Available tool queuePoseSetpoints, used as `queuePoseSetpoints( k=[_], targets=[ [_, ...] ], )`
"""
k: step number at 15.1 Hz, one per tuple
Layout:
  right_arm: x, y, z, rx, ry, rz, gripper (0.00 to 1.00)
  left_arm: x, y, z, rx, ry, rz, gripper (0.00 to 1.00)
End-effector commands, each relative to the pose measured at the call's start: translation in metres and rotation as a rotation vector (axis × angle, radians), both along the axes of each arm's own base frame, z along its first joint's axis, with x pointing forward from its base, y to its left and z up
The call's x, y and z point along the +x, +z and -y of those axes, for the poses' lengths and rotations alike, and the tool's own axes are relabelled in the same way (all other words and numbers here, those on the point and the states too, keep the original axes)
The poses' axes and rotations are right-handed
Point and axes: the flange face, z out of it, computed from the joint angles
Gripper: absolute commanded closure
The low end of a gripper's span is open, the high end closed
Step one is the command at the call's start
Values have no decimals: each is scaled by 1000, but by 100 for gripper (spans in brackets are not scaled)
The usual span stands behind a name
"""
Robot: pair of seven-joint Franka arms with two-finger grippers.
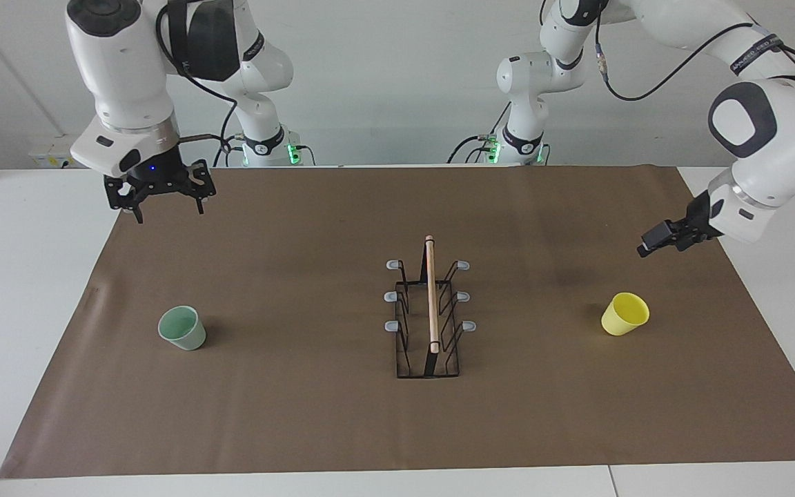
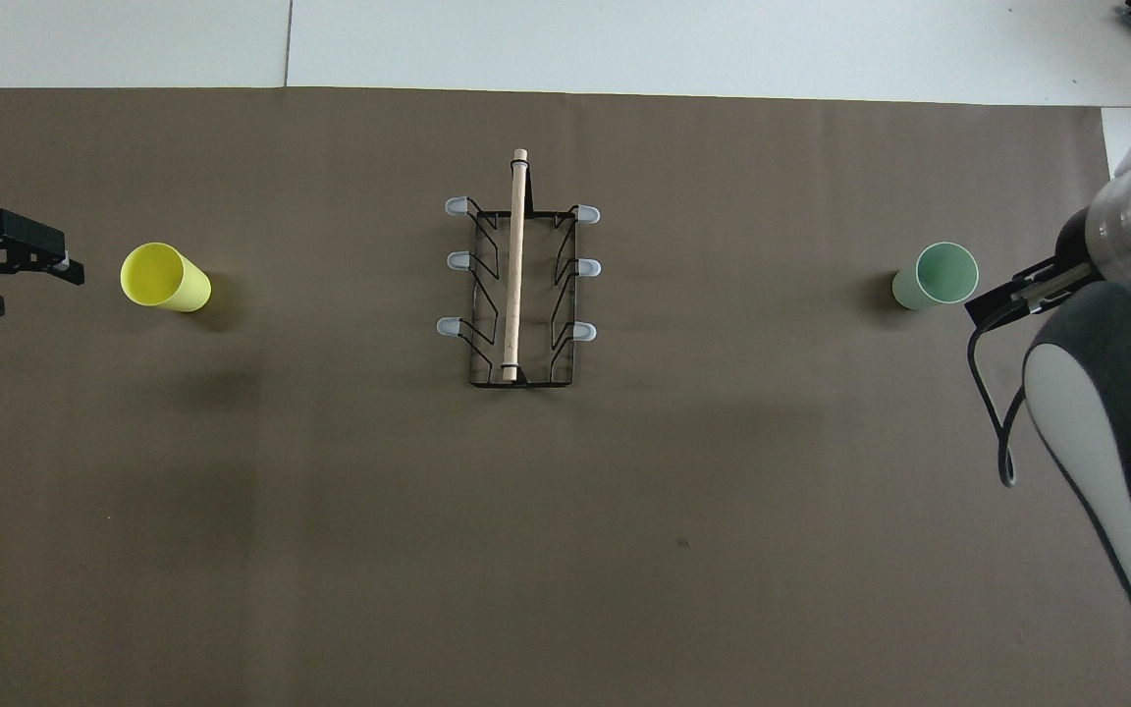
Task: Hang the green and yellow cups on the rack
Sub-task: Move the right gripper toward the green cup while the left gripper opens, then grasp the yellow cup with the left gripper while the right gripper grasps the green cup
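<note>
The facing view shows both grippers whole and up in the air. The overhead view shows only the tips of the left gripper [image 2: 21, 270], and the right arm's big white shell hides most of the right gripper there.

The rack [image 1: 428, 317] is the landmark. It is thin black wire with a light wooden rod on top and six grey tips, three on each side. Its long rod points straight away from the robots, and the prongs stick out to the two ends of the counter [image 1: 25, 276]. It stands in the middle of a smooth brown paper sheet [image 1: 301, 414].

The green cup [image 1: 182, 328] is pale, smooth plastic, wider at the top. It stands upright, well apart from the rack toward the right arm's end.

The yellow cup [image 1: 624, 313] has the same shape. It stands mouth up, well apart from the rack toward the left arm's end.

The right gripper [image 1: 165, 203] hangs spread wide and holds nothing. The left gripper [image 1: 653, 243] hangs over the paper near the yellow cup, also spread and holding nothing.
</note>
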Motion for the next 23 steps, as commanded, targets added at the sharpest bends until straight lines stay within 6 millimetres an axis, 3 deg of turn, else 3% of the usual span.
queuePoseSetpoints(
  k=[1,2,4,6,8,10,11,13,18,20,23],
  targets=[
    [-11,-8,-2,-102,303,-58,0,2,-42,-57,-86,261,-92,0],
    [-11,-9,-1,-113,415,-97,0,-1,-65,-74,-116,341,-152,0],
    [-13,-8,2,-179,590,-163,0,-6,-86,-95,-162,495,-214,0],
    [-15,-6,-7,-265,696,-203,0,-2,-100,-95,-229,737,-302,0],
    [-11,-13,-9,-302,742,-187,0,2,-132,-103,-288,992,-438,0],
    [-7,-37,-23,-376,804,-223,0,11,-133,-105,-365,1146,-456,0],
    [1,-60,-47,-422,861,-265,0,13,-137,-110,-407,1260,-488,0],
    [13,-94,-69,-511,936,-315,0,14,-150,-109,-523,1424,-567,0],
    [34,-159,-95,-624,1069,-347,0,-3,-182,-122,-676,1507,-605,0],
    [38,-185,-98,-641,1099,-361,0,0,-180,-107,-788,1476,-597,0],
    [37,-238,-125,-713,1095,-389,0,-9,-204,-98,-791,1443,-578,0]
  ],
)
